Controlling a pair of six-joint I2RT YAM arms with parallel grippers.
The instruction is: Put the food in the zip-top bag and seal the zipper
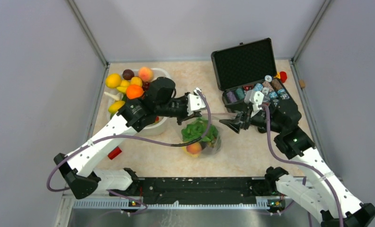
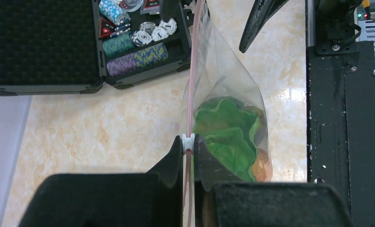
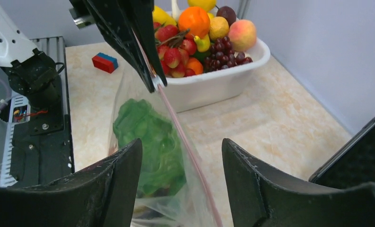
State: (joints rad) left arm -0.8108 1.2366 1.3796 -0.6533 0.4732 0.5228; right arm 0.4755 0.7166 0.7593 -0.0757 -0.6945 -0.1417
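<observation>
— Where is the food?

— In the zip-top bag [image 1: 203, 140], just below centre of the overhead view. I can make out the lettuce [image 1: 197, 130] with a peach [image 1: 194, 148] under it. Something dark sits beside them, but I can't tell what.

— And the left gripper [image 2: 189, 144]?

— Clenched on the zipper [image 2: 191, 85], at lower middle of its own wrist view, pinching the white slider on the pink strip. I'd call that an anchor. It holds the bag's mouth taut in a straight line running up the frame, so the strip can be pressed along its length.

— The right gripper [image 3: 182, 144]?

— Released. Its jaws stand wide apart at the bottom of its wrist view. The zipper passes between them without touching either one, and it grips nothing.

— Why straddle the strip like that?

— My guess is that it's lined up to close on the zipper and press it shut.

— Is it sealed, then?

— Near the left gripper the strip reads as one thin line, so it looks closed there. Toward the right gripper I can't judge.

— What else is about?

— More fruit is piled in the white basin [image 3: 214, 82], at upper centre of the right wrist view. The black case [image 2: 39, 42] lies open at upper left of the left wrist view.
</observation>
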